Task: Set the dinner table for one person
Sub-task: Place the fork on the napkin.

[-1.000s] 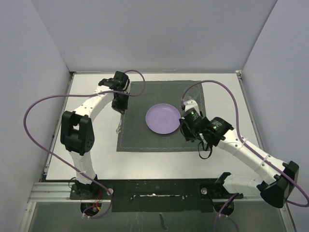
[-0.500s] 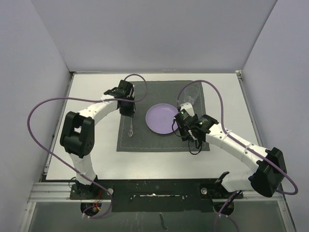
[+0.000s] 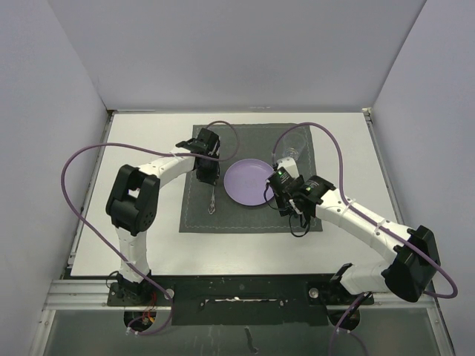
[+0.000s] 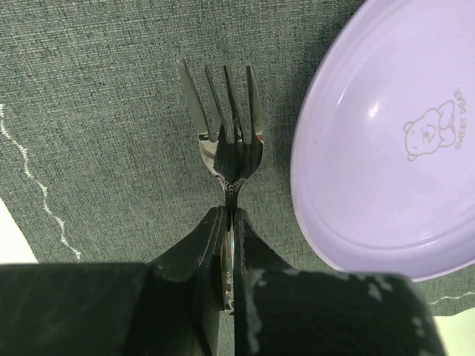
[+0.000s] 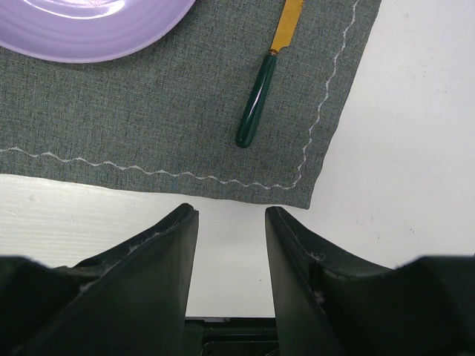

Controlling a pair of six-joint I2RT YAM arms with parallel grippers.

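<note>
The table [image 5: 415, 133] is a white, smooth, flat slab that spans the workspace and carries everything. It looks hard and slick and offers nothing to grip, so pieces set on it would probably slide easily. The dark grey mat [image 5: 148, 126] laid mid-table should give them friction.

Nearest, the right end effector [image 5: 231, 222] hangs released and empty over the mat's near edge. A green-handled knife [image 5: 256, 104] lies just beyond it on the mat, to the right of the lilac plate [image 4: 386, 148].

To the left of the plate, the left end effector [image 4: 228, 222] is clenched on the fork [image 4: 226, 126] at its neck, with the tines out beyond the fingers, near the plate's rim. The fork seems light, stiff and slippery, so the thin handle is the place to hold it.

Farthest, a clear glass [image 3: 295, 148] stands near the mat's far right corner and is likely fragile.
</note>
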